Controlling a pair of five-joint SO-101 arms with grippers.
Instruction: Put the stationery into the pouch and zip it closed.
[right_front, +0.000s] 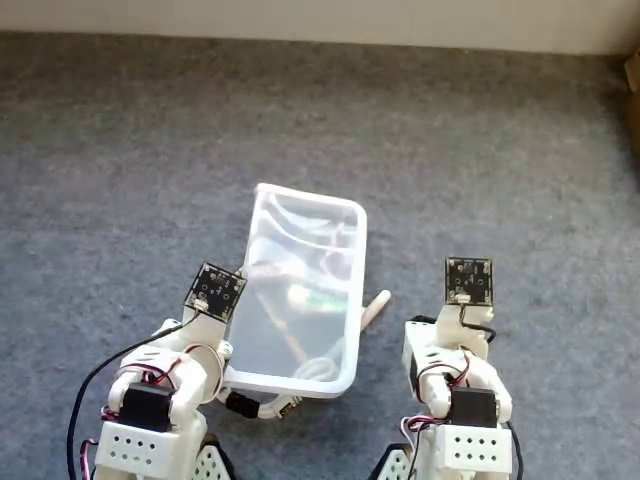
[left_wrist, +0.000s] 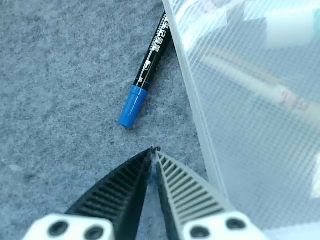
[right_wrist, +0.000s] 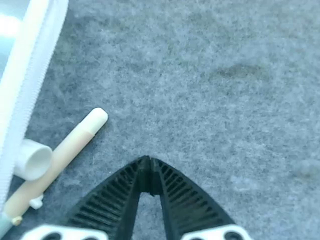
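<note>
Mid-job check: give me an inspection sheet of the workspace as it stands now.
Surface: grey carpet, flat.
Job's things: translucent pouch lying flat, items inside; blue-capped marker outside, beside its edge; cream pen outside, by the zipper edge.
Clutter: nothing seen.
Grippers: left gripper, jaws shut, empty, near the marker; right gripper, jaws shut, empty, near the pen.
Cables: black cable looping off the left arm.
Surroundings: pale wall strip beyond the carpet.

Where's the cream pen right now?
In the high view the cream pen lies on the mat at the pouch's right edge, close to the right pincer.
</note>
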